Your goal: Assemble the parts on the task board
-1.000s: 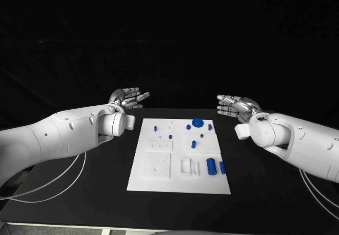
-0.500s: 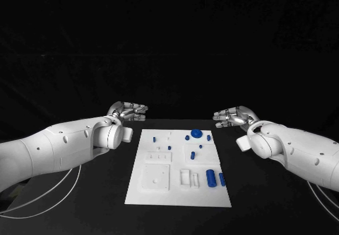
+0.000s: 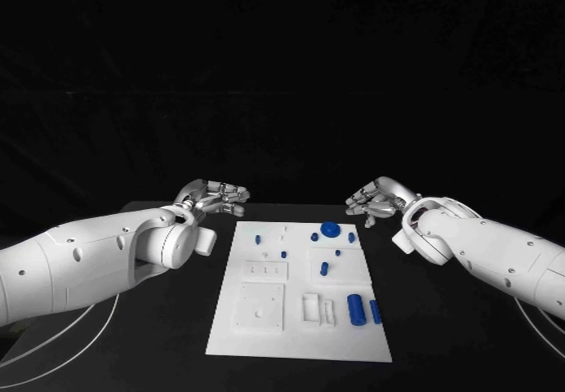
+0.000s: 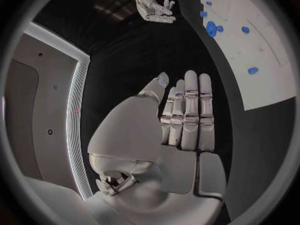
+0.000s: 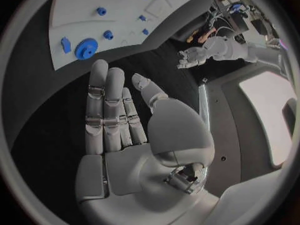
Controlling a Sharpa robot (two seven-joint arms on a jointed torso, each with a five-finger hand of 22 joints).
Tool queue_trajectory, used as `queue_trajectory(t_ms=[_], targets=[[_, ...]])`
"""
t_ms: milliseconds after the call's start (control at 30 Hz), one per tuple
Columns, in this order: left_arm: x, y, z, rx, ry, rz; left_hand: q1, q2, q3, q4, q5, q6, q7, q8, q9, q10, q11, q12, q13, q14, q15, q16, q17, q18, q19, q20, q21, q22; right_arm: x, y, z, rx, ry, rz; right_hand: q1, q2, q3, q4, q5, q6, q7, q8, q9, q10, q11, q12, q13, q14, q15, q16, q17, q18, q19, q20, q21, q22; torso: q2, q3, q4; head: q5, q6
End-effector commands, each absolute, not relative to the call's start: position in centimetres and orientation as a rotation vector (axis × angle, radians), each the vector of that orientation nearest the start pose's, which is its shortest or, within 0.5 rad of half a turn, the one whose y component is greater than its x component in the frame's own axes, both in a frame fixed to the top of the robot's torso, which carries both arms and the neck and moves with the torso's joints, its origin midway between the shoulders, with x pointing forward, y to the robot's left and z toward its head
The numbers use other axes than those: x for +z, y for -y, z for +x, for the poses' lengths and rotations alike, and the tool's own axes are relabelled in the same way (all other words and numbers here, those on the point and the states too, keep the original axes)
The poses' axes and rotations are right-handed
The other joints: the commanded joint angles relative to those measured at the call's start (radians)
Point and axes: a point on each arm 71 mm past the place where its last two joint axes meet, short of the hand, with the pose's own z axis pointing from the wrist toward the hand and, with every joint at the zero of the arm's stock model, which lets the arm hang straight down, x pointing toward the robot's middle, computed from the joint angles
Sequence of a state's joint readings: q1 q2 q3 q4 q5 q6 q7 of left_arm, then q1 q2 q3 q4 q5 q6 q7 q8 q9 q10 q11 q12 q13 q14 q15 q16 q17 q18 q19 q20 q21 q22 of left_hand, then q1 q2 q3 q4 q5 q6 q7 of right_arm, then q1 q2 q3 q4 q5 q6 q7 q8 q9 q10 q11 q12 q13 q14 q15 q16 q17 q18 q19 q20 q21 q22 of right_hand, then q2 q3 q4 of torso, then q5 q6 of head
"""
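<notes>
The white task board (image 3: pixel 295 343) lies in the middle of the black table. On its far end sit a blue round disc (image 3: pixel 331 228) and several small blue pegs. Two blue cylinders (image 3: pixel 357 309) lie near its right edge. My left hand (image 3: pixel 215 196) hovers off the board's far left corner, holding nothing. My right hand (image 3: pixel 375 198) hovers off the far right corner, also empty. In the left wrist view my left hand (image 4: pixel 184 117) has straight fingers side by side, beside the board (image 4: pixel 262 65). In the right wrist view my right hand (image 5: pixel 115 117) reaches toward the disc (image 5: pixel 85 48).
A raised white square block (image 3: pixel 261 309) and small white fixtures (image 3: pixel 312 308) stand on the board's near half. Black tabletop (image 3: pixel 141 327) runs along both long sides of the board. White cables (image 3: pixel 71 351) hang under my left arm.
The camera has shifted, so the board sits lower in the picture. The left hand has risen a little, and the right one has come down closer to the board's far corner, moving inward. Nothing was taken hold of.
</notes>
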State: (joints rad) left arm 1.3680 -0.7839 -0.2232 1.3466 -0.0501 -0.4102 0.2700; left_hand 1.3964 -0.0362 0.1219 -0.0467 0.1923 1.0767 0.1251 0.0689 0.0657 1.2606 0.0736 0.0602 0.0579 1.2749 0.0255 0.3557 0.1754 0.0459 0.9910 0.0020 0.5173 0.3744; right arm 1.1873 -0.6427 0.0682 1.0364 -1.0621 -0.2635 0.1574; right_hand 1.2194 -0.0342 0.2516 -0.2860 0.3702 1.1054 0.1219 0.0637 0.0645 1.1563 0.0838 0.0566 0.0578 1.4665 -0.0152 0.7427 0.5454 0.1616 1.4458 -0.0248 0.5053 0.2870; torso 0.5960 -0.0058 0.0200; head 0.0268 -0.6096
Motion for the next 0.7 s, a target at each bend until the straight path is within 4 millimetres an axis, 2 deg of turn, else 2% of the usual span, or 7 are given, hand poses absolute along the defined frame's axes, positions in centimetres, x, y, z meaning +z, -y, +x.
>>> queue_trajectory(t_ms=[33,133,167,267,333,500,700], targets=[[-16.6,-23.5,52.6,-1.283,-1.502,-0.992,-0.01,-0.002,0.001,0.005,-0.001,-0.012,0.002,-0.005,-0.001,-0.021,0.007,-0.001,0.001,-0.014,0.007,-0.023,-0.014,0.0,-0.013,0.007,-0.012,-0.005,-17.6,23.3,57.2,0.676,-1.625,-0.008,-0.003,-0.011,0.012,0.003,-0.006,-0.004,-0.003,-0.002,0.0,-0.006,0.001,0.001,0.0,-0.003,-0.002,0.055,0.032,-0.013,-0.003,-0.014,0.047,0.044,0.026,-0.0007,0.0168,-0.009,0.037],[-16.3,-23.1,52.3,-1.304,-1.507,-0.983,-0.015,-0.006,0.008,0.007,-0.003,-0.018,0.005,-0.004,-0.001,-0.037,0.014,-0.002,0.001,-0.003,0.015,-0.069,-0.044,0.01,-0.014,0.02,-0.033,-0.019,-16.9,22.6,57.4,0.623,-1.622,-0.078,0.002,-0.018,0.017,0.003,-0.018,-0.007,-0.005,-0.002,0.0,-0.013,0.001,0.001,0.001,-0.007,0.001,0.09,0.04,-0.008,-0.012,-0.013,0.085,0.087,0.036,-0.0013,0.0241,-0.015,0.073],[-16.2,-23.0,52.2,-1.31,-1.508,-0.98,-0.015,-0.006,0.008,0.007,-0.003,-0.018,0.005,-0.004,-0.001,-0.037,0.014,-0.002,0.001,-0.003,0.015,-0.069,-0.044,0.01,-0.014,0.02,-0.033,-0.019,-16.7,22.4,57.4,0.604,-1.62,-0.103,0.004,-0.019,0.017,0.004,-0.021,-0.009,-0.005,-0.001,0.0,-0.017,0.002,0.001,0.001,-0.009,0.001,0.1,0.041,-0.004,-0.016,-0.012,0.095,0.1,0.04,-0.0011,0.0274,-0.019,0.075],[-15.8,-22.7,52.0,-1.325,-1.509,-0.972,-0.019,-0.011,0.015,0.009,-0.003,-0.018,0.005,-0.004,-0.001,-0.038,0.014,-0.002,0.001,0.021,0.014,-0.104,-0.063,0.01,0.002,0.02,-0.054,-0.035,-16.1,21.6,57.6,0.547,-1.612,-0.181,0.016,-0.029,0.011,0.003,-0.031,-0.012,-0.008,-0.002,-0.001,-0.026,0.005,0.001,0.001,-0.015,0.006,0.128,0.035,0.003,-0.024,-0.005,0.118,0.139,0.05,-0.0008,0.0351,-0.031,0.099],[-15.6,-22.6,51.9,-1.33,-1.509,-0.968,-0.019,-0.011,0.016,0.009,-0.003,-0.018,0.005,-0.004,-0.001,-0.038,0.014,-0.002,0.001,0.023,0.014,-0.107,-0.065,0.01,0.003,0.02,-0.056,-0.037,-15.9,21.1,57.6,0.521,-1.61,-0.222,0.02,-0.031,0.007,0.003,-0.036,-0.014,-0.01,-0.002,-0.001,-0.03,0.006,0.001,0.001,-0.015,0.008,0.141,0.028,0.006,-0.023,-0.003,0.126,0.156,0.057,-0.0014,0.0404,-0.032,0.107],[-15.3,-22.3,52.0,-1.339,-1.508,-0.96,-0.02,-0.014,0.015,0.009,-0.003,-0.02,0.006,-0.004,-0.001,-0.043,0.015,-0.002,0.001,0.024,0.015,-0.111,-0.066,0.01,0.005,0.021,-0.06,-0.04,-15.7,19.9,57.5,0.477,-1.608,-0.306,0.03,-0.036,-0.014,0.004,-0.041,-0.016,-0.015,-0.002,-0.001,-0.039,0.007,0.001,0.001,-0.02,0.011,0.161,0.007,0.008,-0.023,0.001,0.126,0.183,0.066,-0.0014,0.0487,-0.034,0.105],[-15.1,-22.0,51.9,-1.347,-1.509,-0.955,-0.021,-0.014,0.014,0.009,-0.003,-0.022,0.006,-0.004,-0.001,-0.049,0.017,-0.002,0.001,0.024,0.016,-0.114,-0.067,0.01,0.006,0.021,-0.064,-0.042,-15.6,18.7,57.1,0.453,-1.603,-0.375,0.043,-0.036,-0.05,0.004,-0.038,-0.021,-0.016,-0.002,-0.001,-0.048,0.008,0.001,0.001,-0.024,0.013,0.182,-0.019,0.011,-0.014,0.005,0.105,0.212,0.076,0.0016,0.0558,-0.036,0.086]])
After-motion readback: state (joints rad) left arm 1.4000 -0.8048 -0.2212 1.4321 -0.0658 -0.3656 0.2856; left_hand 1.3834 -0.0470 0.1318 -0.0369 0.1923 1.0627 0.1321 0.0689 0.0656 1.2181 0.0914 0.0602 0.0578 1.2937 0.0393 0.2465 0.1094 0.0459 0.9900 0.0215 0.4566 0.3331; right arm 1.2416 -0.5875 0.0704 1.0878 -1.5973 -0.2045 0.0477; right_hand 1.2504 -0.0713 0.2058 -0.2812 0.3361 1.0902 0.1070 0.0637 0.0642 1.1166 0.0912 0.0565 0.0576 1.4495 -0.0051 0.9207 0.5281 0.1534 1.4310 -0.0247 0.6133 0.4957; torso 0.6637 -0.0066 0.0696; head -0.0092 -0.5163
